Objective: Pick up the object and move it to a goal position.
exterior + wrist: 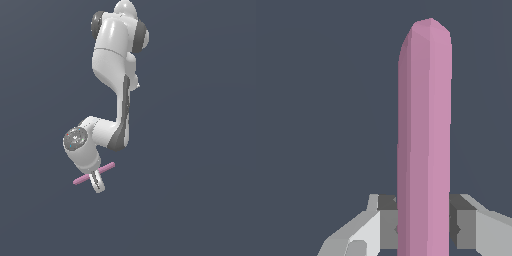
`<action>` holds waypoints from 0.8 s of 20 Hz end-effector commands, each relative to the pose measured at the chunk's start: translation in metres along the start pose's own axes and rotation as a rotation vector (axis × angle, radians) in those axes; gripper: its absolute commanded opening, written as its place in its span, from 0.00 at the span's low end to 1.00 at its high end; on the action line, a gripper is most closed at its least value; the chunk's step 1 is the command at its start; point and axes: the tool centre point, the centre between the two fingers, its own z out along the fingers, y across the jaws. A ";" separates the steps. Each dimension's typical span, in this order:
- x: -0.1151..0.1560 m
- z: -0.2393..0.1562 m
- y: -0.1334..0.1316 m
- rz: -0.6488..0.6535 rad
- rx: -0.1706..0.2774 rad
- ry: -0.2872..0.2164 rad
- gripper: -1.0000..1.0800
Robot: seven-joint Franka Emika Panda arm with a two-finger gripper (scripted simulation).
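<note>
The object is a thin pink rod (106, 168) with rounded ends, lying crosswise through my gripper (96, 183) in the exterior view, one end sticking out to each side. In the wrist view the rod (424, 140) fills the middle of the picture and runs between the two grey pads (387, 222), which press against both its sides. My gripper (424, 225) is shut on it. The part of the rod between the fingers is hidden in the exterior view.
The white arm (117, 55) reaches down from the upper part of the exterior view to the wrist (80, 142). Behind it lies only a plain dark blue-grey ground with no other objects or goal marker showing.
</note>
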 end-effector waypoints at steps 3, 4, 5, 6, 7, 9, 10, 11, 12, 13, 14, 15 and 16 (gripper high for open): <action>-0.003 -0.002 0.016 0.000 0.000 0.000 0.00; -0.004 -0.003 0.020 0.000 0.000 0.000 0.00; -0.005 -0.004 0.025 0.000 0.000 0.000 0.00; -0.006 -0.005 0.030 0.000 0.000 0.000 0.00; -0.007 -0.006 0.035 0.000 0.000 0.000 0.00; -0.009 -0.007 0.046 0.000 0.000 0.000 0.00; -0.010 -0.008 0.052 0.000 0.000 0.000 0.00; -0.011 -0.009 0.058 0.000 0.000 0.000 0.00; -0.012 -0.010 0.064 0.000 0.000 0.000 0.00; -0.013 -0.011 0.070 0.000 0.000 0.000 0.00; -0.015 -0.012 0.076 0.000 0.000 0.000 0.00; -0.016 -0.013 0.082 0.000 0.000 0.000 0.00; -0.017 -0.014 0.089 0.000 0.000 0.000 0.00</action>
